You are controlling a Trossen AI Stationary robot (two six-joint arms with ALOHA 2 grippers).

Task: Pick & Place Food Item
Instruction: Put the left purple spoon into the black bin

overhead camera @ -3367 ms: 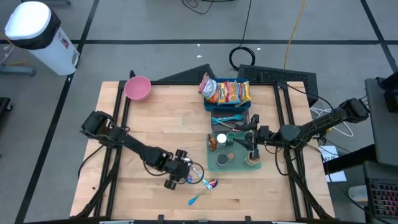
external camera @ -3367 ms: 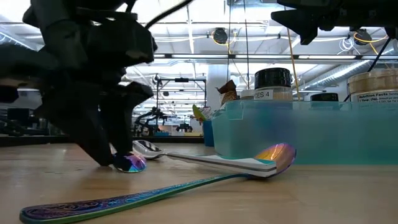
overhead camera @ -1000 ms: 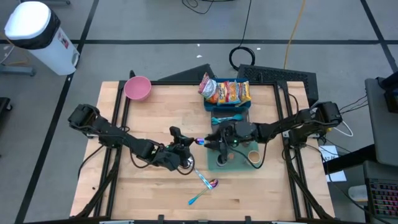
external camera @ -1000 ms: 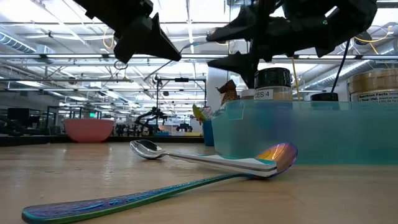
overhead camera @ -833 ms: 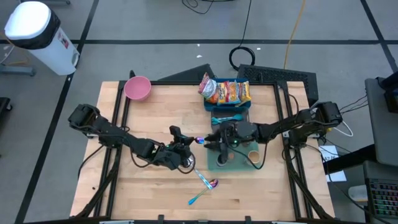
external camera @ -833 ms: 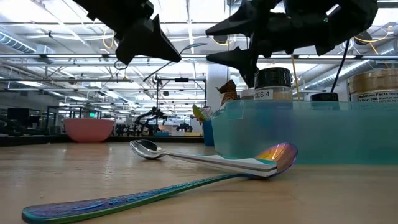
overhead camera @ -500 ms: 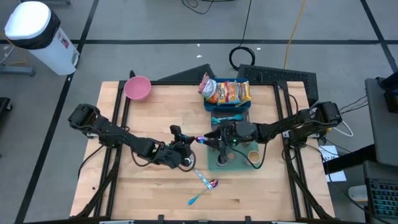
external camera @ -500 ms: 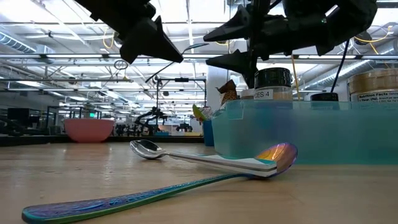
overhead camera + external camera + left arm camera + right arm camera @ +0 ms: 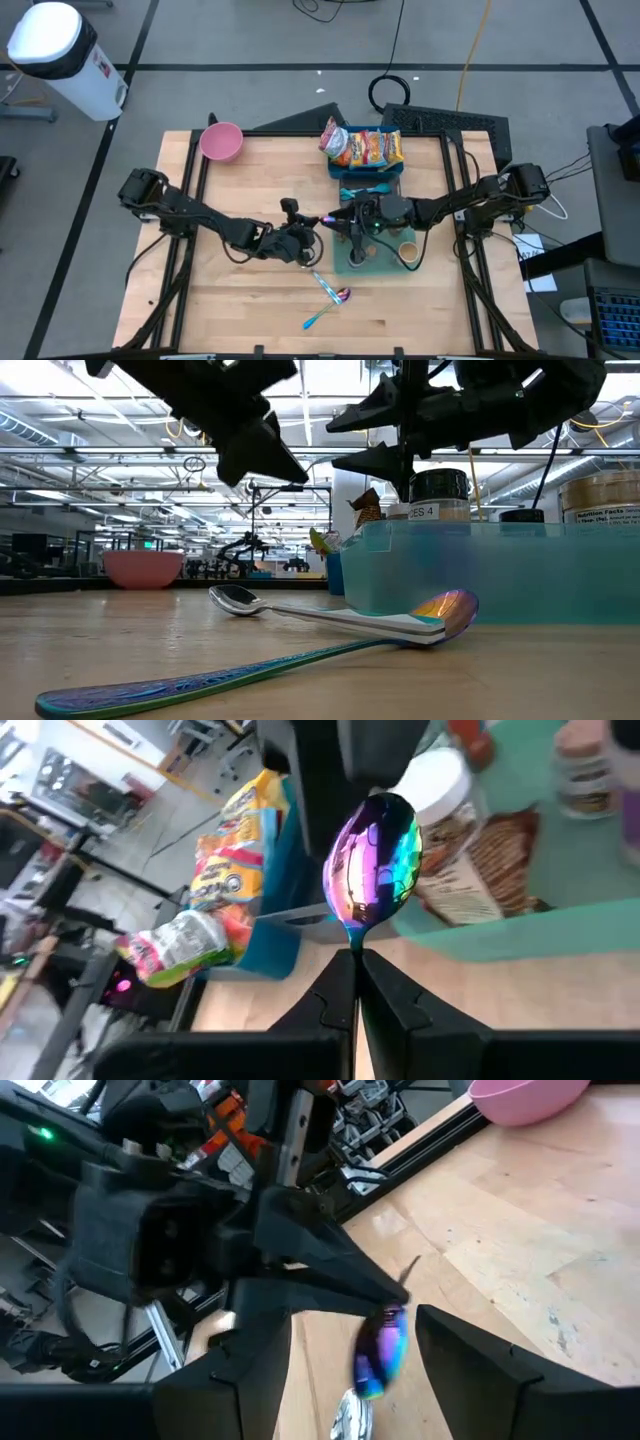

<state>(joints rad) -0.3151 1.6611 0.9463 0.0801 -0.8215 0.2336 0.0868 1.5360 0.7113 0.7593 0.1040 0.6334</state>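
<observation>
My left gripper (image 9: 303, 241) is shut on a small iridescent spoon (image 9: 326, 220), held up over the table's middle. In the left wrist view the spoon's bowl (image 9: 372, 860) stands out past the fingertips. My right gripper (image 9: 345, 222) is open and faces the left one. In the right wrist view its two fingers stand on either side of the spoon's bowl (image 9: 381, 1348) without touching it. A blue bin of snack packets (image 9: 364, 149) stands at the far side. My left gripper pinches the spoon's thin handle (image 9: 356, 956) between its two fingertips, just behind the bowl. The fingers lie along the handle and point toward the table's right. The spoon is lifted clear of the table and its bowl sticks out toward my right gripper.
Two more spoons (image 9: 330, 291) lie crossed on the wood near the front; the low view shows them close up (image 9: 300, 615). A teal tray with jars (image 9: 384, 266) sits under the right arm. A pink bowl (image 9: 221, 142) stands at the far left.
My left gripper has moved a little toward the table's right with the spoon, closer to my right gripper. The spoon stays lifted clear. My right gripper has moved across and lower and stayed open.
</observation>
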